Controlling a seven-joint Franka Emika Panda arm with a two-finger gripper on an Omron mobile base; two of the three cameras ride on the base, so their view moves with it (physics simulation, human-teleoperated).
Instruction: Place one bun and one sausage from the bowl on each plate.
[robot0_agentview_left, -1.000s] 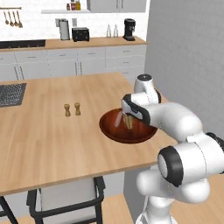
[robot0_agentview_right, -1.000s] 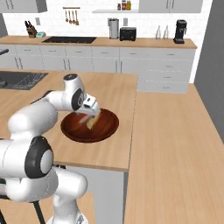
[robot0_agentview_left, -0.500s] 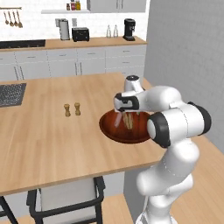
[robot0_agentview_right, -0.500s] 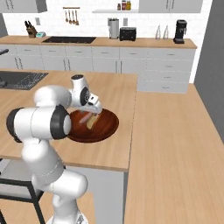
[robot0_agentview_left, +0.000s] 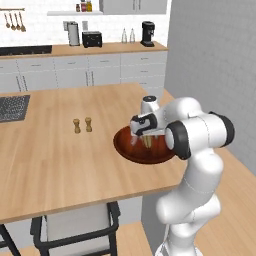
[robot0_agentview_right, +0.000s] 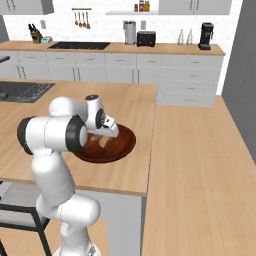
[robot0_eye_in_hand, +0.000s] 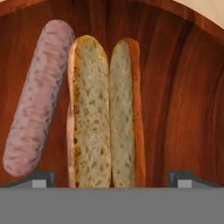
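The dark red-brown bowl (robot0_agentview_left: 121, 148) (robot0_agentview_right: 128, 144) sits near the counter's right edge. My gripper (robot0_agentview_left: 142, 137) (robot0_agentview_right: 103, 137) hangs low inside it, pointing down, jaws open. In the hand view the bowl's glossy floor (robot0_eye_in_hand: 183, 96) carries a pinkish speckled sausage (robot0_eye_in_hand: 38, 96) on the left and a split bun (robot0_eye_in_hand: 105, 113) beside it, cut faces up. The sausage's upper end touches the bun. My gripper (robot0_eye_in_hand: 113, 178) straddles the bun's near end, and its fingertips (robot0_eye_in_hand: 43, 178) stand wide apart with nothing pinched between them.
Two small wooden shakers (robot0_agentview_left: 82, 125) stand on the wooden counter (robot0_agentview_left: 60, 160) left of the bowl. A sink (robot0_agentview_left: 11, 107) (robot0_agentview_right: 25, 91) lies at the far left. A chair (robot0_agentview_left: 75, 225) is tucked under the near edge. The counter ends just right of the bowl.
The arm's elbow has swung round over the second while the hand stayed over the bowl and sank a little lower toward the bun. The jaws stayed open.
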